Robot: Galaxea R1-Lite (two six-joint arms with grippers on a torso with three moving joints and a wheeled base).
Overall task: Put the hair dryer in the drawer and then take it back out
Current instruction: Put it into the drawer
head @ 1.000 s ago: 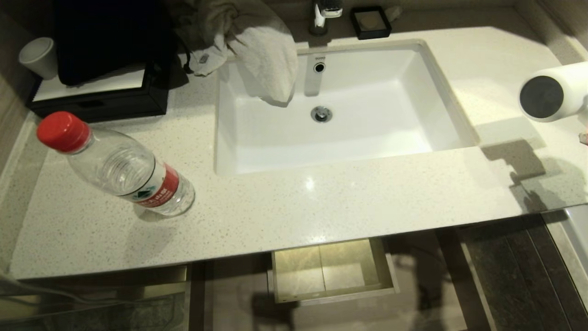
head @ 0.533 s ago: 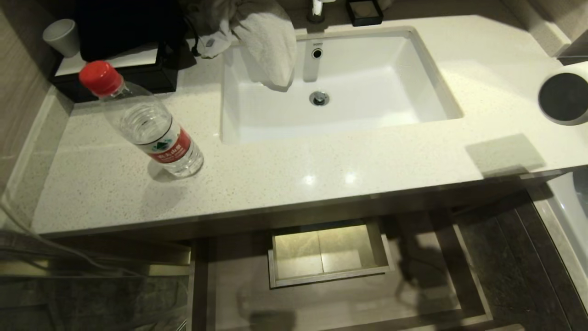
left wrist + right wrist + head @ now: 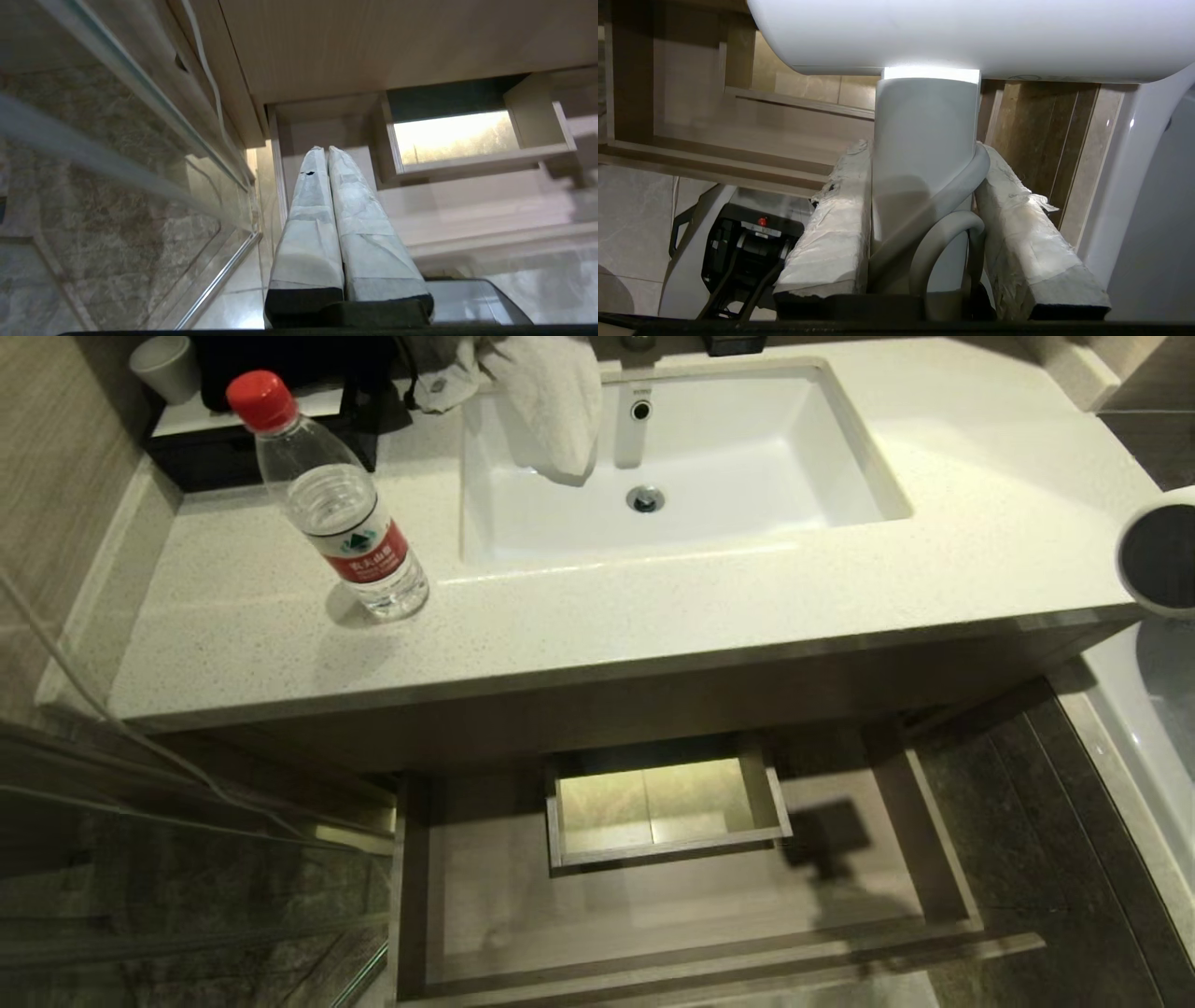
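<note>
Head view has tilted down since a second ago, so I see more of the open drawer [image 3: 691,896]. My right end effector [image 3: 924,196] grips the hair dryer [image 3: 1160,553] by its handle, at the worktop's [image 3: 653,616] right end, barrel level, mouth facing me. Left end effector [image 3: 327,154] is closed.
</note>
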